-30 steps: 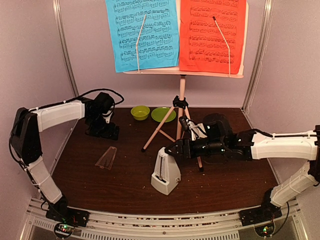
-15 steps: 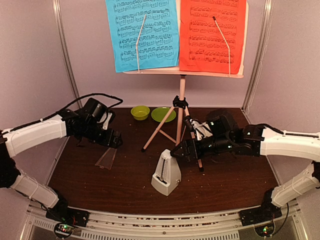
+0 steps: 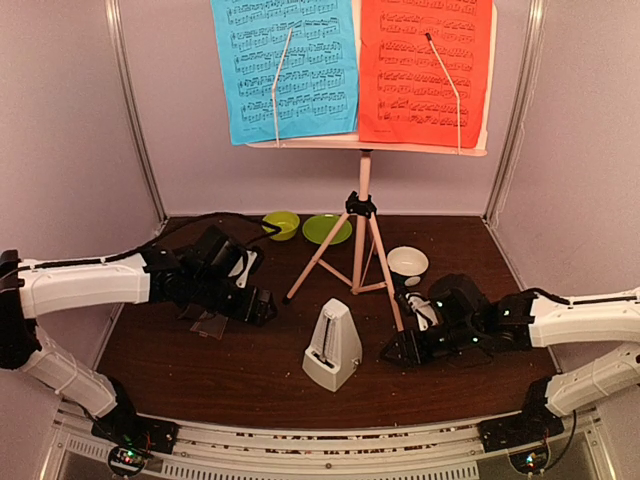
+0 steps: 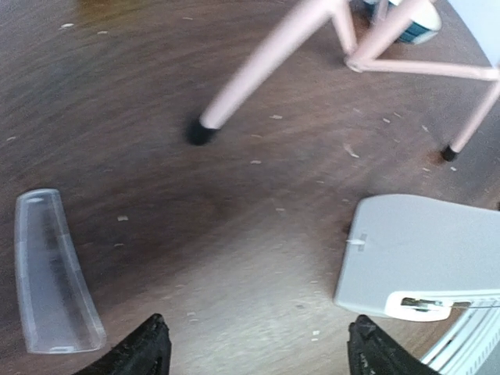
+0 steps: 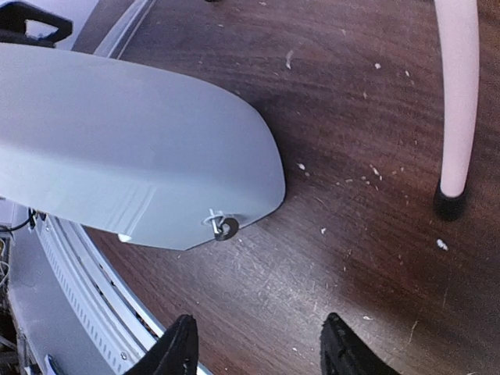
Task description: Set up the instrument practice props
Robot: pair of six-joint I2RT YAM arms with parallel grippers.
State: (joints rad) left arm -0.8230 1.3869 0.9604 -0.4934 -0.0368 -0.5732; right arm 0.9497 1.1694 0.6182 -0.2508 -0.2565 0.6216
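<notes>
The pale pink music stand (image 3: 363, 190) stands at the middle back on tripod legs (image 4: 262, 58), holding a blue page (image 3: 285, 65) and a red page (image 3: 425, 65). The white pyramid metronome (image 3: 332, 345) stands upright at the front middle; it also shows in the left wrist view (image 4: 426, 254) and in the right wrist view (image 5: 125, 148). My left gripper (image 3: 262, 306) is open and empty, low over the table left of the metronome. My right gripper (image 3: 398, 350) is open and empty, just right of the metronome, near a stand leg (image 5: 457, 94).
A clear plastic cover (image 4: 53, 273) lies flat on the table at the left, partly hidden under my left arm in the top view (image 3: 205, 322). A green bowl (image 3: 281, 224) and green plate (image 3: 326, 228) sit at the back. A small white bowl (image 3: 407, 262) sits right of the stand.
My left gripper has moved right and forward, past the clear cover toward the metronome. My right gripper has moved away from the metronome to the right and down.
</notes>
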